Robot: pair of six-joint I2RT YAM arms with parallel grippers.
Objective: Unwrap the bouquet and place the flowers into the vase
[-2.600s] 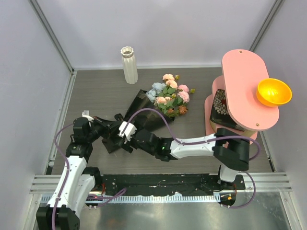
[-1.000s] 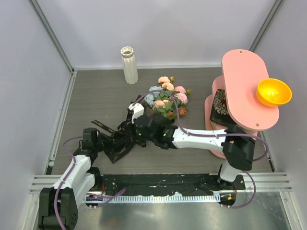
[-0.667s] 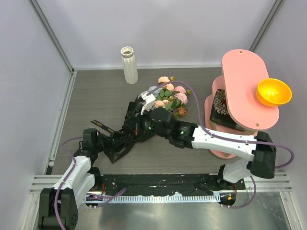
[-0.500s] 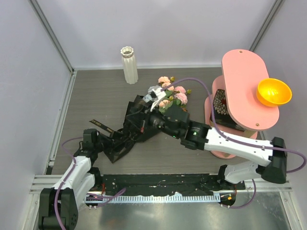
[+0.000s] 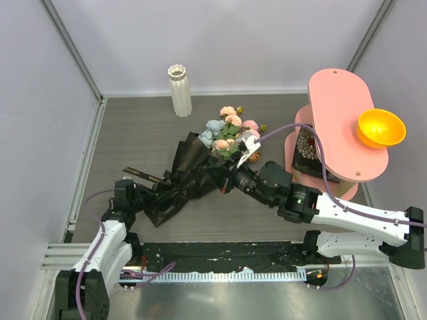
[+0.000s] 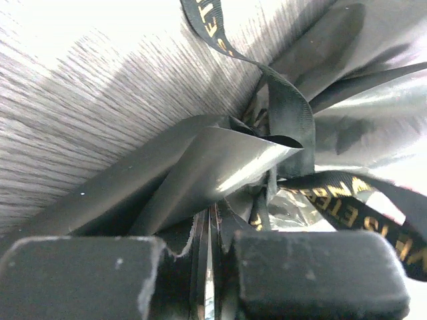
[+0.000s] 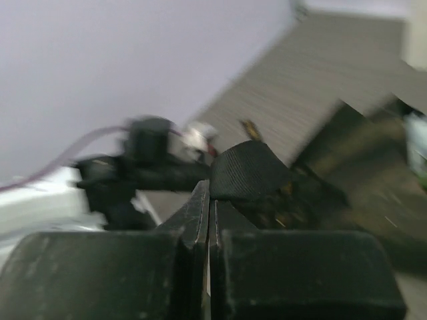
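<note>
Mid-table, on its side: bouquet point(image 5: 200, 167), flowers point(image 5: 230, 130) toward far right, cone tail toward near left; well apart from vase point(image 5: 179, 90) at far edge, left of centre. Left gripper point(image 6: 208, 267) pinched tight on thin paper point(image 6: 220, 160) edge at tail. Right gripper point(image 7: 208, 220) clamped on black ribbon point(image 7: 248, 170) beside cone's middle. Probably light overall. Paper glossy, easily creased, likely slippery; ribbon soft and limp; stems thin, probably bendy. Best hold: ribbon's loose end to undo bow, then stem bundle below heads, never petals.
</note>
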